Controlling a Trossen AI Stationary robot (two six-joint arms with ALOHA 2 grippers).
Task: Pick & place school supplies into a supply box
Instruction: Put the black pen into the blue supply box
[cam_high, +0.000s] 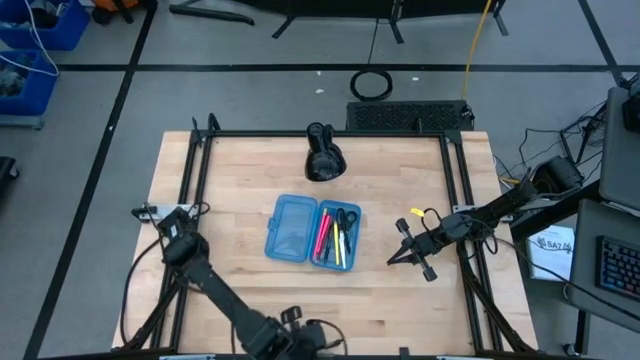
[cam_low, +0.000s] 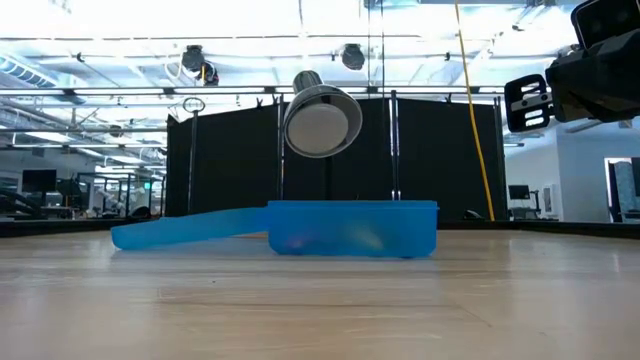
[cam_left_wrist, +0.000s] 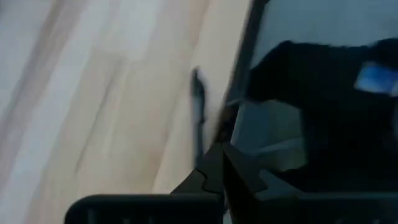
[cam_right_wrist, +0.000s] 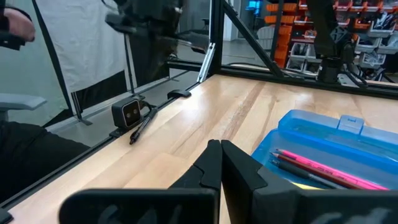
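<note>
— Blue plastic, translucent: the supply box (cam_high: 312, 230) lay open in the middle of the wooden table (cam_high: 240, 300), its two halves side by side. What was in it?

— The left half was bare. The right half held the school supplies (cam_high: 337, 238): pink, red and yellow pens and pencils laid lengthwise, and the scissors (cam_high: 345, 217) with black handles at the far end. From the right wrist view a pink pencil (cam_right_wrist: 323, 168) showed lying inside the box.

— And the grippers?

— The right gripper (cam_high: 398, 258) was just beside the box's right edge, above the table, its fingers pressed together and holding nothing. The left gripper (cam_high: 150, 212) was well apart, at the table's near edge by the frame rail, its fingers also closed and empty.

— Anything else on the table?

— A bulky black lamp-like object (cam_high: 322, 155) stood near the far edge, behind the box; in the low view its round face (cam_low: 322, 123) showed above the blue case.
</note>
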